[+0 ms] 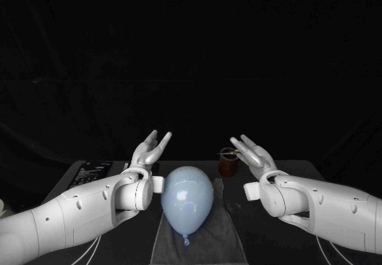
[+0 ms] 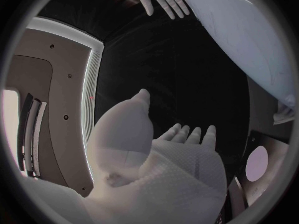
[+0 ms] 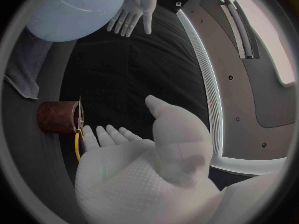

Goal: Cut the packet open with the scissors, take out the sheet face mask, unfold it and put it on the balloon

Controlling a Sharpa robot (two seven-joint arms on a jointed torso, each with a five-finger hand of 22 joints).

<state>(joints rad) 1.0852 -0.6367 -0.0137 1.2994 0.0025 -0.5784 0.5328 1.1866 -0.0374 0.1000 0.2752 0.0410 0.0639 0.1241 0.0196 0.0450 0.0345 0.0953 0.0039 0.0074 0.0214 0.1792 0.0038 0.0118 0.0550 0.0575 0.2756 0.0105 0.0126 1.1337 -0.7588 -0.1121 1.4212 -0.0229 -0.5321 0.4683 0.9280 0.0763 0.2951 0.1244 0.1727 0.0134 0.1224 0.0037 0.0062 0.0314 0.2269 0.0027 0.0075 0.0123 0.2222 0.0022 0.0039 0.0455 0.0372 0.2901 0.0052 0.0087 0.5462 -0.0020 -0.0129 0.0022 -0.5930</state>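
Left to right: left hand (image 1: 149,150) raised, fingers spread, empty; pale blue balloon (image 1: 187,199) laid on grey cloth (image 1: 219,238) between the arms, seemingly awaiting the mask; right hand (image 1: 253,152) likewise spread and empty, beside brown cup (image 1: 228,167) apparently keeping scissors (image 3: 77,143) within reach.

The left arm (image 1: 72,215) and right arm (image 1: 330,207) reach forward side by side. The left hand (image 1: 149,149) stands raised, fingers spread, holding nothing. The right hand (image 1: 253,153) is likewise raised, fingers apart and empty.
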